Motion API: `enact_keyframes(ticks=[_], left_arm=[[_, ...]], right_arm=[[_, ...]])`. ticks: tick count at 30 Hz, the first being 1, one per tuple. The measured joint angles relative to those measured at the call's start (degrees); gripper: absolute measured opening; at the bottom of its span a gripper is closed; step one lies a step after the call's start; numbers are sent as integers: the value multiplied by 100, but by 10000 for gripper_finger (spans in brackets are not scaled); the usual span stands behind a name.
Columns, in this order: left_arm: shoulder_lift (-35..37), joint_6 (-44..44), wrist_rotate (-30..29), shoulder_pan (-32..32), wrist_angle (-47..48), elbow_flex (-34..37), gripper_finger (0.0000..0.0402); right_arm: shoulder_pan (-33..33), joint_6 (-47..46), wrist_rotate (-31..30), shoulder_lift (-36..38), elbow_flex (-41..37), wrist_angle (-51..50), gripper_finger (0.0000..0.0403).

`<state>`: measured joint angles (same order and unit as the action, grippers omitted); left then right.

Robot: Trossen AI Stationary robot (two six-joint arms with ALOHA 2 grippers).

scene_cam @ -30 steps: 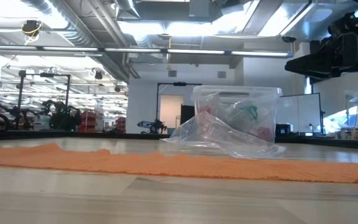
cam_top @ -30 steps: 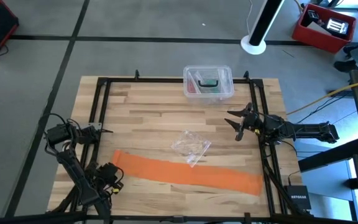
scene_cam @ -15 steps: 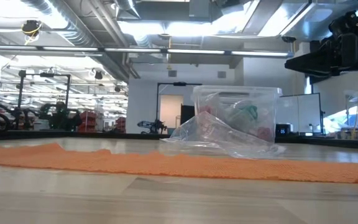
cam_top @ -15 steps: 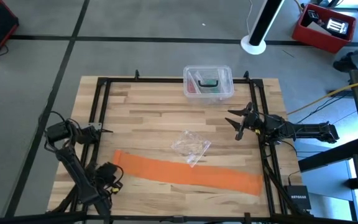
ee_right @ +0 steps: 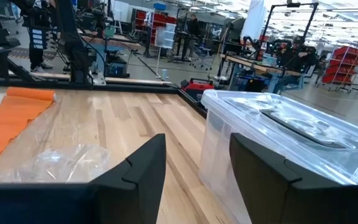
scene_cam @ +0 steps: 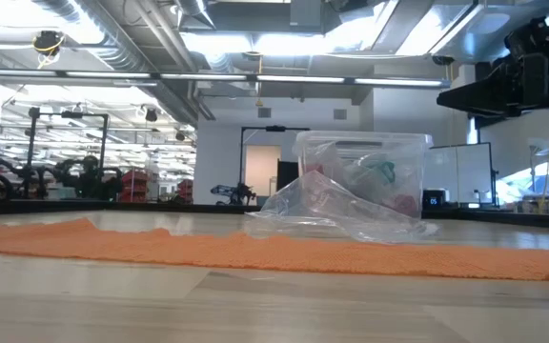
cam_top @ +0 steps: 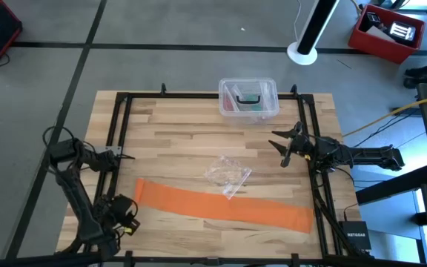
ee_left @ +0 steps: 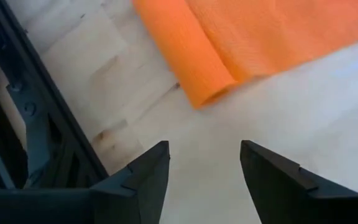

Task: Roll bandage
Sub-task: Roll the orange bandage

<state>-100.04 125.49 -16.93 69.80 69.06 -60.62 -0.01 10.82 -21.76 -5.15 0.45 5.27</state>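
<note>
Bandage: the orange bandage lay flat across the lower middle of the high view, slanting from lower left to lower right on the wooden table; its left end was turned over into a small roll.
Left gripper: the left gripper sat at the lower left of the high view, just off the bandage's rolled end; its two fingers stood apart with bare table between them and held nothing.
Right gripper: the right gripper hung at the right of the high view, above the table and well apart from the bandage; its fingers were parted and empty.
Plastic bag: a crumpled clear bag lay at the centre, touching the bandage's upper edge.
Plastic box: a clear box stood at the upper middle table edge.
</note>
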Motion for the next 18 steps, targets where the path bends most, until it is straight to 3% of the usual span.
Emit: enact_keyframes(ticks=[12,18], left_arm=[[-180,-293,-452,-7,-26,353,168],[-180,-415,-727,-11,-646,620,168]], right_arm=[[0,-101,28,0,0,-81,182],[0,-155,-27,0,0,-81,182]])
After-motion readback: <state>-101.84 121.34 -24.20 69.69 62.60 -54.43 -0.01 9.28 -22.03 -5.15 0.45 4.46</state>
